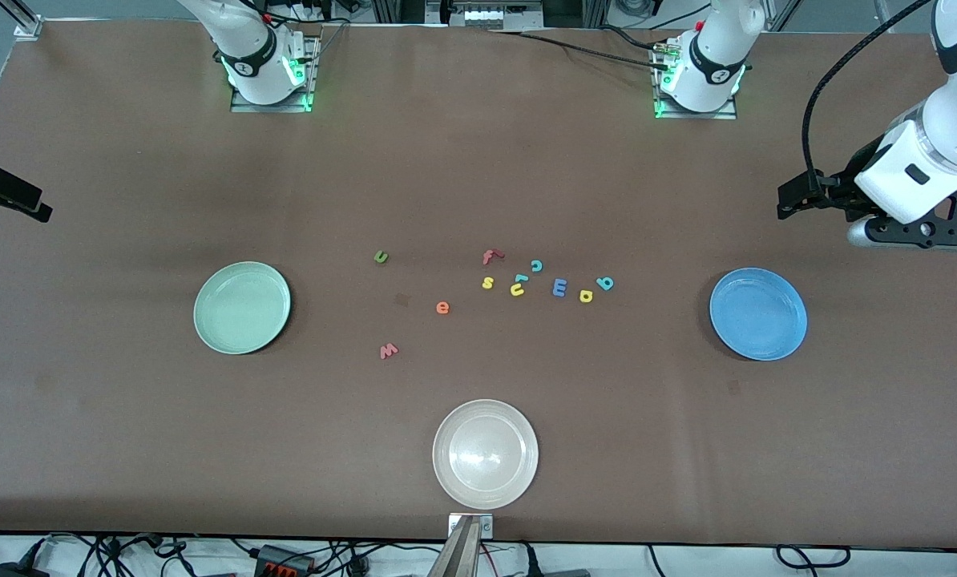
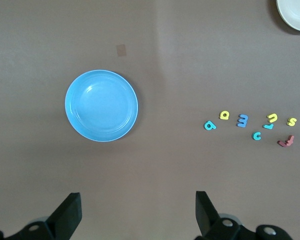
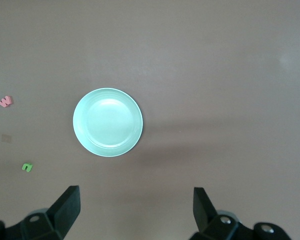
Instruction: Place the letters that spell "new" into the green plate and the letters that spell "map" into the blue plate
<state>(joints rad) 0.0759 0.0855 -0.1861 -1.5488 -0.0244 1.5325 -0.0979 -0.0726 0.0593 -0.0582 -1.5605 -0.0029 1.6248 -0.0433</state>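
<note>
Letters are lying loose on the desk (image 1: pixel 478 160) between our two plates, and we are holding both arms up and waiting. We are keeping our left end effector (image 2: pixel 138 212) spread wide and empty over bare desk, the blue plate (image 2: pixel 101 105) lying below and just ahead of it. The teal p (image 2: pixel 209 125), yellow a (image 2: pixel 224 115) and blue m (image 2: pixel 243 120) are sitting well off from it, toward the middle of the desk, mixed with the teal c (image 2: pixel 257 135), yellow u (image 2: pixel 272 118), yellow s (image 2: pixel 291 121) and red f (image 2: pixel 286 142). We are holding our right end effector (image 3: pixel 136 210) spread and empty too, the green plate (image 3: pixel 107 122) below and just ahead of it, with the green n (image 3: pixel 27 167) and pinkish w (image 3: pixel 5 101) farther off. The orange e (image 1: pixel 442 307) is lying between the n and w and the other cluster. The cream plate (image 1: pixel 486 453) is sitting nearest the front camera.
</note>
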